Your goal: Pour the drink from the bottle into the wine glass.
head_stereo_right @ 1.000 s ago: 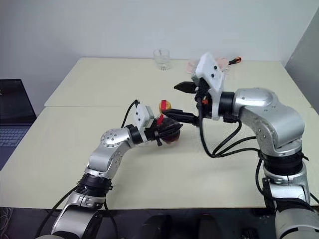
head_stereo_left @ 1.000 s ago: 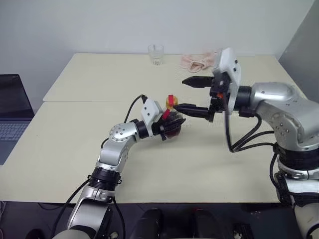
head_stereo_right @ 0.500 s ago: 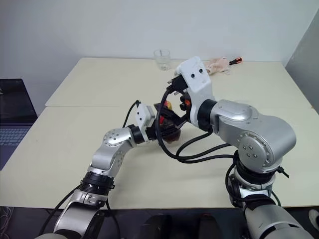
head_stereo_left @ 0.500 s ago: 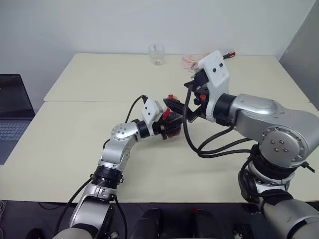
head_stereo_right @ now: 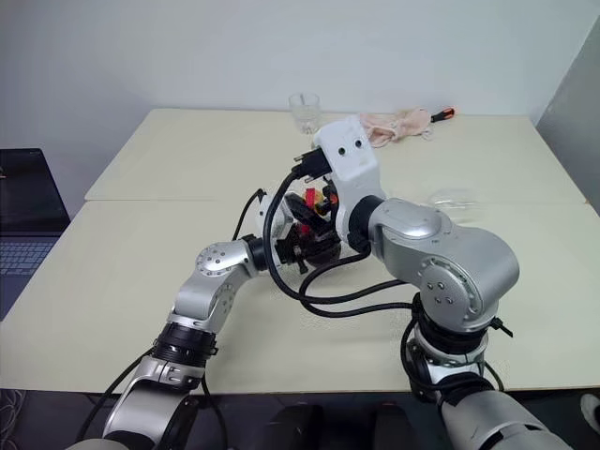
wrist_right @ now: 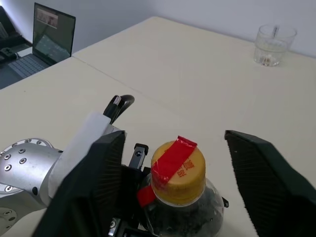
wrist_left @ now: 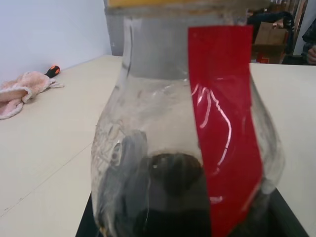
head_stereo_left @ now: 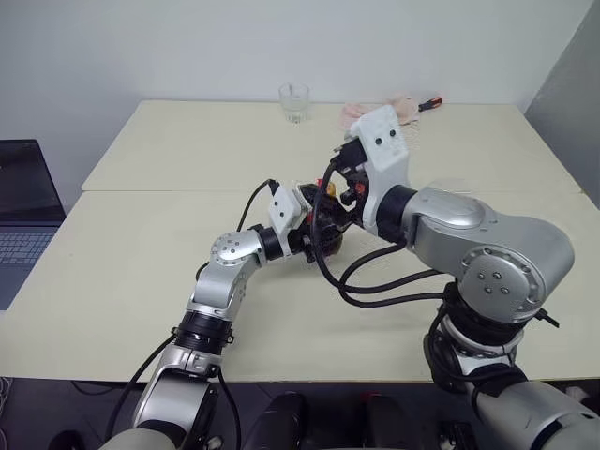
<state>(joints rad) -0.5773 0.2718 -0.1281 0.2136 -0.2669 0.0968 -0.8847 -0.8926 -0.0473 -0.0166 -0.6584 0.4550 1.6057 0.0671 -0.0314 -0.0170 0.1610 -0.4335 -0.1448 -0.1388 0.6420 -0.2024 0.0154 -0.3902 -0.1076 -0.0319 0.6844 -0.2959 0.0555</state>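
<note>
The wide cream-coloured table (head_stereo_left: 141, 272) made of two tops pushed together carries everything. At its left edge sits an open dark laptop (head_stereo_left: 23, 211). Above the middle of the table the right arm's gripper (wrist_right: 175, 182) stands with its two black fingers spread on either side of the yellow cap (wrist_right: 178, 173), one ridged finger pad (wrist_right: 256, 177) clear of the cap on one side and the other apart from it on the opposite side; the jaws are partly open and have hold of nothing. The left arm's gripper (head_stereo_left: 314, 234) is clamped tight on the body of the small stubby clear plastic bottle (wrist_left: 182, 148), holding it upright just above the table centre. A pale pink crumpled cloth (head_stereo_right: 398, 124) lies at the far edge of the table, with a small tool with an orange-red handle (head_stereo_right: 442, 114) touching its right end. A clear stemmed wine glass (head_stereo_right: 452, 198) lies towards the right side of the table, well apart from the bottle. A short clear stemless tumbler (head_stereo_left: 293, 102) stands at the far edge, near the cloth. A red label strip (wrist_left: 224, 118) runs down the bottle's neck and over the cap. The dark brown, almost black drink (wrist_left: 168, 207) fills the lower part of the bottle
</note>
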